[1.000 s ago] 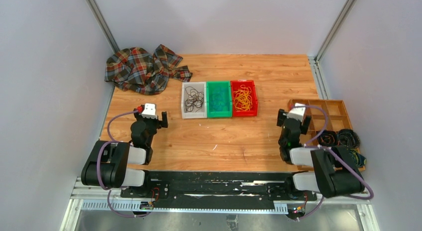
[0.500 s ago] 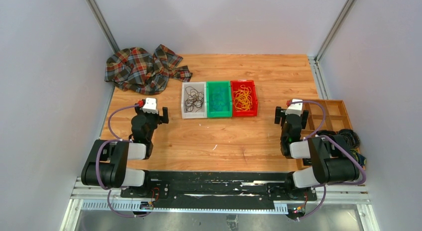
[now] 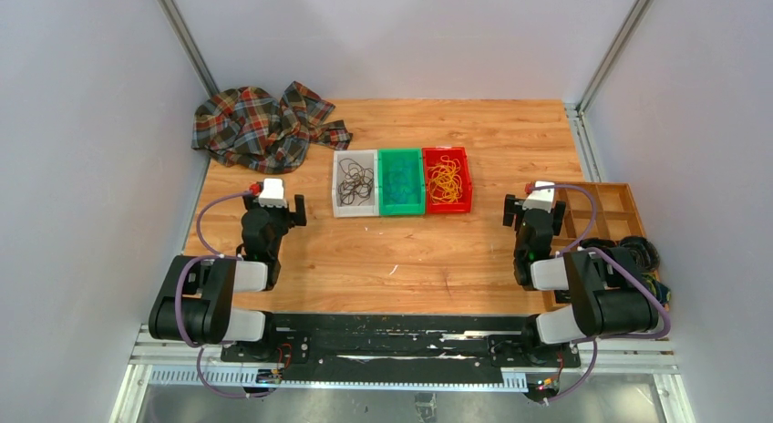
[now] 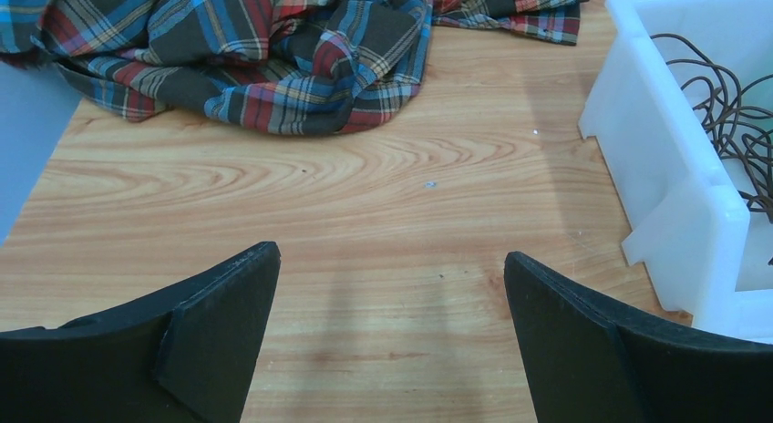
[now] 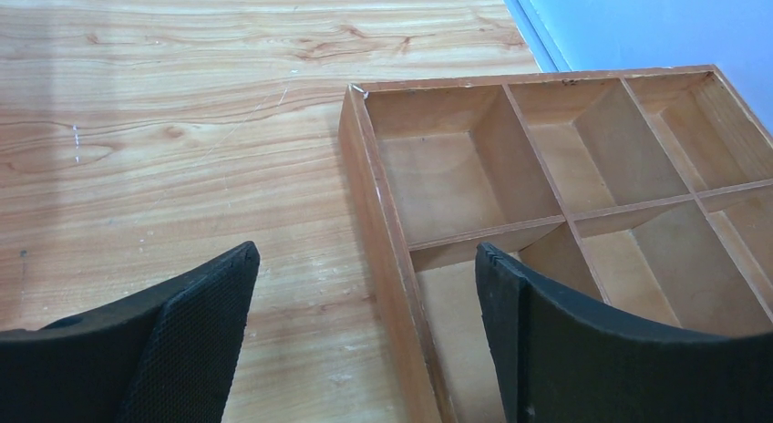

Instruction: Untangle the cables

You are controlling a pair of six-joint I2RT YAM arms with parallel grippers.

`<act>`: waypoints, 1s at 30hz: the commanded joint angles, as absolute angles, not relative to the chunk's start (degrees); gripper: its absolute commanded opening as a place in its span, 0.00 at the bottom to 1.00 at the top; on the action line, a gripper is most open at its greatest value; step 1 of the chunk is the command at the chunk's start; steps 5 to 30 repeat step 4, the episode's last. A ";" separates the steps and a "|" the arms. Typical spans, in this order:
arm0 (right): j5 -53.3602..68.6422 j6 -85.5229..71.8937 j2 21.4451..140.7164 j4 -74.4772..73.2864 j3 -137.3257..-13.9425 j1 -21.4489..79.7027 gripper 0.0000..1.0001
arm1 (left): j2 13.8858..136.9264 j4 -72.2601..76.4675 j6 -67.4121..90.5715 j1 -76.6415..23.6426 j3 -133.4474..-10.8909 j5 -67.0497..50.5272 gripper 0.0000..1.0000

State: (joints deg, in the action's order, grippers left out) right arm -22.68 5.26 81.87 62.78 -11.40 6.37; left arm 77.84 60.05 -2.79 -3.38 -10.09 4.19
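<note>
The cables lie sorted in three small bins mid-table: black ones (image 3: 355, 180) in a white bin (image 3: 334, 195), blue-green ones (image 3: 401, 181) in a green bin (image 3: 401, 211), yellow ones (image 3: 446, 179) in a red bin (image 3: 447, 209). In the left wrist view the white bin (image 4: 675, 186) with dark cables (image 4: 729, 122) sits at the right. My left gripper (image 3: 273, 209) (image 4: 390, 254) hovers open over bare wood, left of the white bin. My right gripper (image 3: 533, 211) (image 5: 366, 250) stands open over the left rim of a wooden tray. Neither holds anything.
A crumpled plaid cloth (image 3: 260, 127) (image 4: 255, 49) lies at the back left. A compartmented wooden tray (image 3: 602, 185) (image 5: 374, 186) sits at the right edge, with larger black wire coils (image 3: 622, 252) at its near end. Grey walls close in both sides.
The right arm swung its upper links in toward the table and its gripper shifted slightly back. The left gripper edged a little away from the base. Both stayed open.
</note>
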 commanded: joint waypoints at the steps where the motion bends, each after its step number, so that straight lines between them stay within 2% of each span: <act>1: -21.86 5.53 82.26 63.99 -11.38 6.34 0.88 | 77.96 60.72 -2.42 -2.84 -11.24 5.45 0.98; 30: -20.45 5.06 81.68 62.82 -11.57 5.52 0.88 | 77.96 60.73 -2.41 -2.84 -11.25 5.44 0.98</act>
